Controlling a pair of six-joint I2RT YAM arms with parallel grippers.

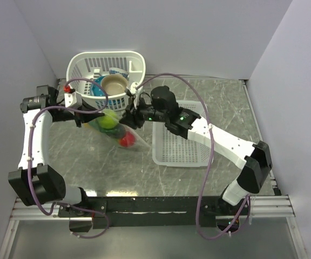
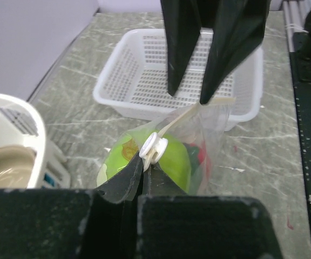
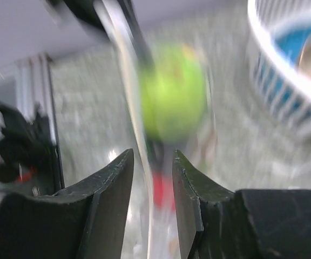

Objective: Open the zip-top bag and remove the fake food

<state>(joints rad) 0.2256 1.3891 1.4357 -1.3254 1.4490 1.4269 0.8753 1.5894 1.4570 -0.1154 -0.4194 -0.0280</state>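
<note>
Left gripper (image 2: pixel 143 164): jaws are pressing together on the zip edge of the clear, floppy plastic zip-top bag (image 2: pixel 212 124), pinching it just beside a small white tab (image 2: pixel 154 147) on that edge.

Right gripper (image 3: pixel 153 156): fingers are standing partly apart. The pale zip strip is running up through the gap between them, and neither pad is visibly clamping it, so I am reading this gripper as holding nothing.

Bag position: it is hanging between the two grippers, in front of the round white plastic basket (image 1: pixel 80 67) and to the left of the rectangular white mesh tray (image 1: pixel 180 145). The fake food is sitting inside it: a lime-green plastic fruit (image 2: pixel 174 159) nearest the left gripper, and a red piece (image 1: pixel 126 141) lower in the bag. I cannot tell whether the bag bottom is touching the grey marbled table (image 1: pixel 231 102).

Key relation: the zip edge is running as a line from the left gripper's pinch to the right fingertips, and the grippers are facing each other along it. The right gripper is therefore lined up with the strip, the bag straight ahead of it.

Judgement: the mouth is not yet open. The right fingers probably need to close on one lip only.
</note>
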